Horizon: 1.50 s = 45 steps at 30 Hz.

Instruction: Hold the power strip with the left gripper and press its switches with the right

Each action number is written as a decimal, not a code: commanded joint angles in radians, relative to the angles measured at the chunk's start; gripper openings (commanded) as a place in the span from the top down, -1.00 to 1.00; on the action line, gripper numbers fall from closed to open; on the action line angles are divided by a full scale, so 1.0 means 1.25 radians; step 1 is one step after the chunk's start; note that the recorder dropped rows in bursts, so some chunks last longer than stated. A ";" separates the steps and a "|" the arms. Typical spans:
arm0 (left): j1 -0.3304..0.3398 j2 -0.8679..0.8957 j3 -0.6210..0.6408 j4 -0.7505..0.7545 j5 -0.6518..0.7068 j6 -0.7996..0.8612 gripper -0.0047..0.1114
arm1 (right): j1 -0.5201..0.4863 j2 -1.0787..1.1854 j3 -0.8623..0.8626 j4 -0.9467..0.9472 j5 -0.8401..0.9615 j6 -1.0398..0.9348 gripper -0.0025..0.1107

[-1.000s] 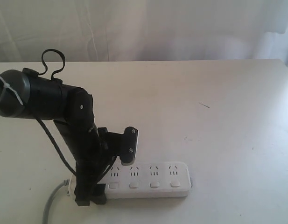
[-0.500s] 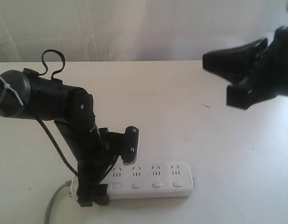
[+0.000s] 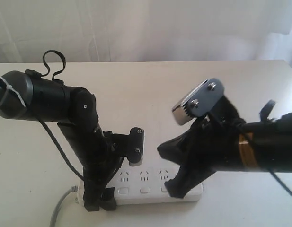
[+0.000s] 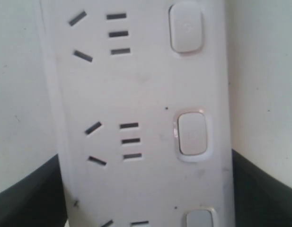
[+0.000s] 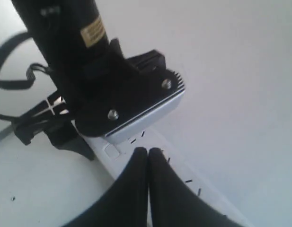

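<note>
Exterior view: the power strip (image 3: 136, 185) lies flat on the table (image 3: 183, 80), lengthwise along the near edge, with its grey cord (image 3: 60, 212) leaving the left end. My left gripper (image 3: 117, 184) stands over that end and straddles the strip across its width, one finger behind it and the other in front.

Left wrist view: both dark fingers (image 4: 27, 194) sit against the long edges of the strip, so I record this tool as clamped on the power strip. Three switches (image 4: 190, 135) show here in a row along one edge, each beside a socket set.

My right arm (image 3: 273, 151), marked by its orange band (image 3: 245, 151), enters from the right of the exterior view and hides the right part of the strip.

Right wrist view: the two fingers of my right gripper (image 5: 148, 153) are pressed together with only a thin line between them, and they hold nothing. Their tips hang over the strip's socket slots, just beside one switch and close to the pale-edged camera mount (image 5: 150, 113) of the left gripper. Whether the tips touch the strip I cannot tell.
</note>
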 commanded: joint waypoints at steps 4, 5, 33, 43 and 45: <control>-0.008 0.003 0.004 -0.071 0.037 0.039 0.91 | 0.095 0.173 -0.006 0.055 0.061 -0.010 0.96; -0.008 0.003 0.004 -0.071 0.039 0.039 0.91 | 0.102 0.191 -0.011 0.073 0.066 -0.010 0.96; -0.008 0.003 0.004 -0.021 0.051 0.036 0.92 | 0.147 0.335 -0.052 0.141 0.118 0.012 0.96; -0.008 0.005 0.006 0.004 0.039 0.017 0.92 | 0.147 0.333 -0.025 0.137 0.203 0.013 0.96; -0.008 0.005 0.006 0.004 0.039 0.017 0.92 | 0.147 0.330 -0.020 0.137 0.223 0.019 0.96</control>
